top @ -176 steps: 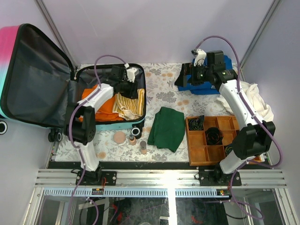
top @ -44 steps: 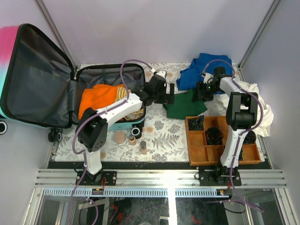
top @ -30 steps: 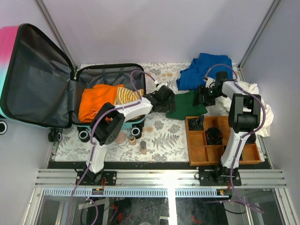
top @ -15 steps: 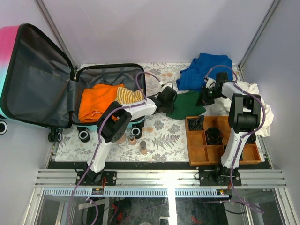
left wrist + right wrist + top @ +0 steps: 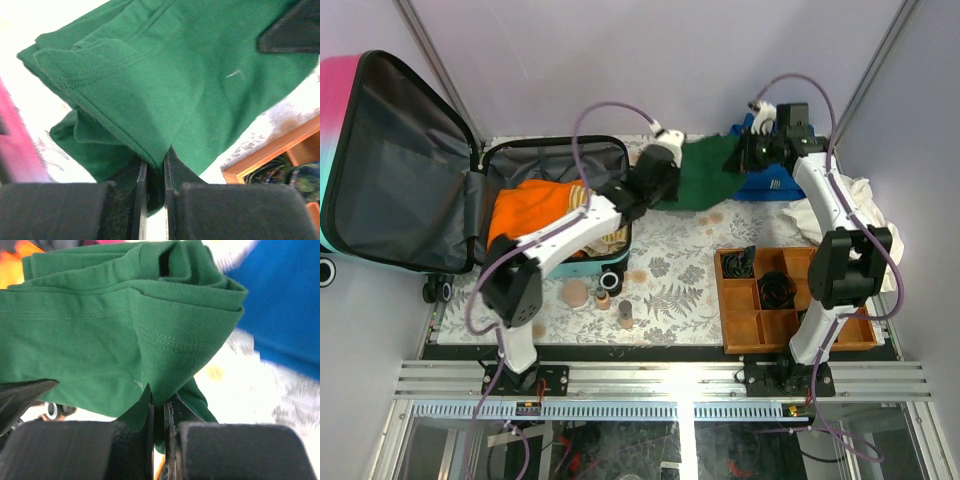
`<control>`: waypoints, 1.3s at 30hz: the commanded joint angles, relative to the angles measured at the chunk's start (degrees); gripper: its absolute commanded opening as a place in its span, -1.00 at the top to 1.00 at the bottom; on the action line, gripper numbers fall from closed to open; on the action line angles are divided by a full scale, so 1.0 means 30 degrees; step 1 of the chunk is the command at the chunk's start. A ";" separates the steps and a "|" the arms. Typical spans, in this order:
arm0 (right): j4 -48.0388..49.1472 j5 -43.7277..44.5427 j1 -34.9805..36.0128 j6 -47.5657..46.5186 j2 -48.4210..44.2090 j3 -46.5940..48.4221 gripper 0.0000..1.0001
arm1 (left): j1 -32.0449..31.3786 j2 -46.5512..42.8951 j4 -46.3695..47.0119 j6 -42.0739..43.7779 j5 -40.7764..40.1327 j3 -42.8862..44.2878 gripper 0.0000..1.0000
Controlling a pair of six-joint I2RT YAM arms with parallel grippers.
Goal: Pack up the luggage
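A: What can go wrong here?

B: The green cloth (image 5: 705,172) hangs in the air between the two arms. The left gripper (image 5: 154,167) is clenched on one edge of it and the right gripper (image 5: 159,410) pinches the opposite edge. If the arms do not travel together, I think the cloth will be pulled tight and may slip out of one pinch.

A: And the luggage (image 5: 552,156)?

B: It lies open at the left of the table, with its lid leaning back to the left. An orange cloth (image 5: 525,212) is already in the base. The green cloth is well to the right of it, near the blue cloth (image 5: 772,182). The loose lower part could catch on the near rim of the luggage, or land half outside. The folds may also open when it is released.

A: What can you not see?

B: In the top view the fingertips are hidden by the wrists and the cloth. In both wrist views the cloth covers the tips, so I cannot tell how deep each pinch is. The right wrist view is blurred at its edges. The left arm crosses the base and hides part of it. The lid is cut off at the left edge. The tray (image 5: 725,300) holds dark things that are too small to name.
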 commanded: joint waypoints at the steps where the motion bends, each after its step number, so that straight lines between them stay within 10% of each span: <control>1: 0.0481 -0.0146 0.1429 0.1337 -0.0922 0.4021 1.00 | 0.1586 -0.3052 0.1573 0.2463 0.0030 -0.0313 1.00; 16: 0.3285 0.1939 0.6311 0.0818 0.4637 1.2484 1.00 | 0.9150 -0.4378 0.2528 0.3594 0.5845 0.0333 1.00; 39: 1.5054 0.6097 1.1649 0.1969 1.5601 1.6557 1.00 | 1.7191 -0.2573 0.6591 0.6169 0.5043 -0.4235 1.00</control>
